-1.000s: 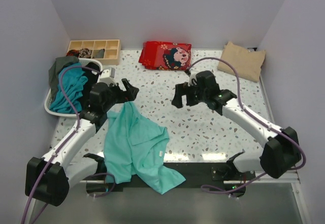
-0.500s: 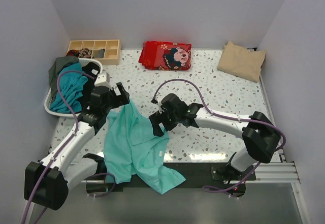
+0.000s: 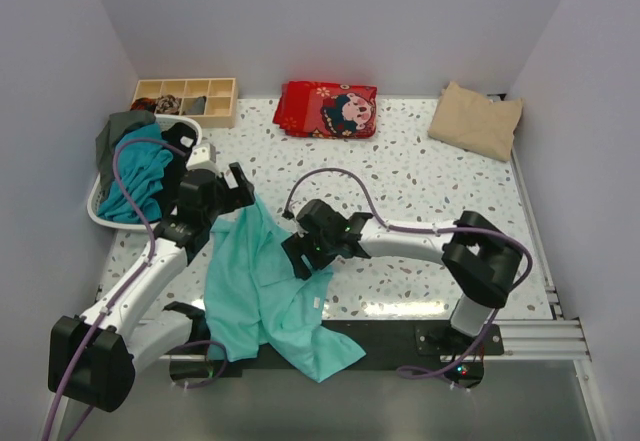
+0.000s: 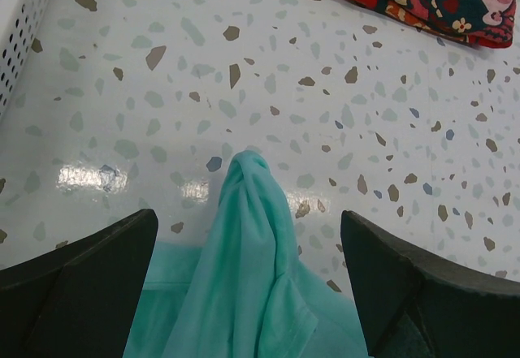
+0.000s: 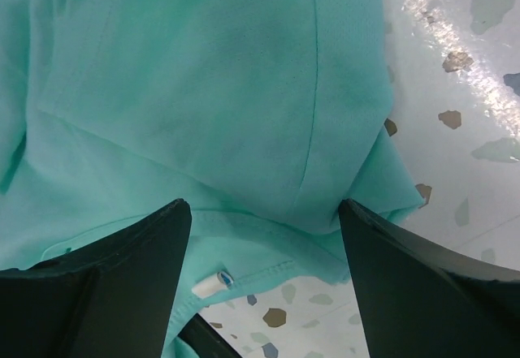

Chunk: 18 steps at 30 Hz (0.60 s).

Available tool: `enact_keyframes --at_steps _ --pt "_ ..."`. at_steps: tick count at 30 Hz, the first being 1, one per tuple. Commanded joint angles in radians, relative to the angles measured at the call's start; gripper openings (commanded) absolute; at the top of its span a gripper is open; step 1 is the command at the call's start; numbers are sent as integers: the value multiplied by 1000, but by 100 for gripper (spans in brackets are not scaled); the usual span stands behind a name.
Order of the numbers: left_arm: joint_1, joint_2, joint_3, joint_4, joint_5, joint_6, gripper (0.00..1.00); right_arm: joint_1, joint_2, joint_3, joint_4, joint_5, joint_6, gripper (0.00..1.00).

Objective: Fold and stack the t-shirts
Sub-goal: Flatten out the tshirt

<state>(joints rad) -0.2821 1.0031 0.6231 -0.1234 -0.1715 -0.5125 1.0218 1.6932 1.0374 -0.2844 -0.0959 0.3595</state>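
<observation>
Mint t-shirt [image 3: 265, 286] lies crumpled at 7 o'clock on the speckled tabletop [image 3: 430, 191], its lower part hanging over the near edge; one bunched ridge of it runs up toward 10 o'clock and ends right at the left claw [image 3: 238, 183]. Left wrist view: left claw [image 4: 248, 285] is spread wide with both fingers well apart, the ridge of cloth [image 4: 252, 277] sits between them on the tabletop, nothing gripped. Right arm reaches across to the shirt's 3 o'clock edge, right claw [image 3: 300, 256] low over the fabric. Right wrist view: right claw [image 5: 264, 277] is also spread wide, fingers on either side of a flat stretch of mint cloth [image 5: 203, 90], white neck label [image 5: 213, 281] just between the fingertips, no hold on it. White basket [image 3: 95, 211] at 9 o'clock holds a teal t-shirt [image 3: 140, 176] and a grey-green one [image 3: 120, 131]. Folded beige t-shirt [image 3: 478, 119] at 1 o'clock, red cartoon-print bundle [image 3: 328, 109] at 12, wooden compartment tray [image 3: 185, 96] at 11
</observation>
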Motion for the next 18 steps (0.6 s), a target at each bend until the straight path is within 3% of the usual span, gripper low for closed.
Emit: enact_keyframes --at_steps 1,4,5,7,8,12,18 --pt "0 2 -8 13 -29 17 100 21 55 78 -10 93 13 74" --pt "0 8 -2 8 -28 19 100 26 60 82 -9 143 18 60" --pt "0 8 -2 10 -26 19 100 27 57 84 -12 180 16 48" --pt "0 9 -3 13 -26 19 100 29 28 82 -16 214 6 36" --pt "0 9 -5 14 -26 20 100 29 16 81 -21 244 1 23" --pt "0 9 -2 13 -23 22 100 29 -98 67 -83 359 -17 0" --pt "0 -4 9 16 -10 16 100 15 -372 33 -284 708 9 0"
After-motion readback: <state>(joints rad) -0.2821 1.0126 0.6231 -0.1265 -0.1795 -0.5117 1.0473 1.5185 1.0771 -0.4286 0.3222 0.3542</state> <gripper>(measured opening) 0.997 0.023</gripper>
